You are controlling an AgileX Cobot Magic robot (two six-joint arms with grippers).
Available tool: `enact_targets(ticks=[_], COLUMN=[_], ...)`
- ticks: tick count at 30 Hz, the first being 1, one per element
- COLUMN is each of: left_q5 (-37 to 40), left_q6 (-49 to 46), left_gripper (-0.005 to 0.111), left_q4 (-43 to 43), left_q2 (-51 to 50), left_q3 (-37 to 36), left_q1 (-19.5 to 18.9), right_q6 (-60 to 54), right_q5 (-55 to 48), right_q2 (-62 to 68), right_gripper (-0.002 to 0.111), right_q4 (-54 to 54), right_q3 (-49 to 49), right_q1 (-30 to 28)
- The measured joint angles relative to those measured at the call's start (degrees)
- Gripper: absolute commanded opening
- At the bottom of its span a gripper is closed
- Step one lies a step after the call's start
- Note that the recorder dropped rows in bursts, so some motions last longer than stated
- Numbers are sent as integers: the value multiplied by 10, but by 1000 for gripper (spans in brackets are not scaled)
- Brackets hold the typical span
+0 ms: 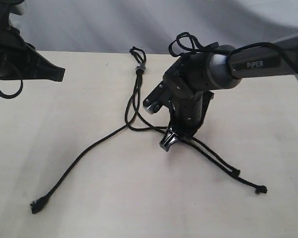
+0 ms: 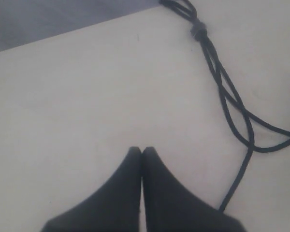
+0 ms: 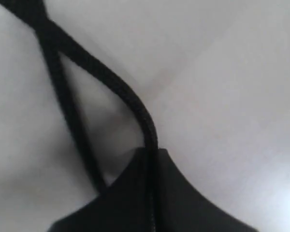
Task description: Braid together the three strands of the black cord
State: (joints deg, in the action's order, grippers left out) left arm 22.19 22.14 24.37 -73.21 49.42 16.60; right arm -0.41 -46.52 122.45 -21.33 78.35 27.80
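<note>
Cord (image 1: 135,89) lies on the desk (image 1: 114,208), its loop (image 1: 136,51) at the far edge and the grey band (image 1: 140,67) just below the loop. Below the band the three strands (image 2: 221,79) cross one another loosely and then fan out. One runs toward the near left and ends in a frayed tip (image 1: 37,205). The other two run to the near right, side by side, with knotted tips (image 1: 235,172) near each other. Right gripper (image 1: 168,142) is down at desk level in the middle of the fan, jaws together and clamped on a strand (image 3: 111,79) that enters between its fingers. A second strand passes close beside one finger; contact cannot be told. Left gripper (image 2: 141,150) is off to the far left, jaws pressed together with nothing between them, over bare desk and well apart from the cord.
</note>
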Motion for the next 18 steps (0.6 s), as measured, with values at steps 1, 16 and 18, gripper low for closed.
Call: enact_targets(ticks=[1,16,18], left_q5=[0,2,2], left_q6=[0,0,0], left_gripper=[0,0,0], left_q4=[0,0,0], left_q2=[0,0,0], left_q3=[0,0,0], left_q1=[0,0,0], right_q6=[-18,-226,-218], right_q5=[-21,-61,-60], right_q2=[-1,-107,-124], right_gripper=[0,0,0], right_q4=[37,228,213], right_q3=[2,-3,-3], right_q1=[6,129,110])
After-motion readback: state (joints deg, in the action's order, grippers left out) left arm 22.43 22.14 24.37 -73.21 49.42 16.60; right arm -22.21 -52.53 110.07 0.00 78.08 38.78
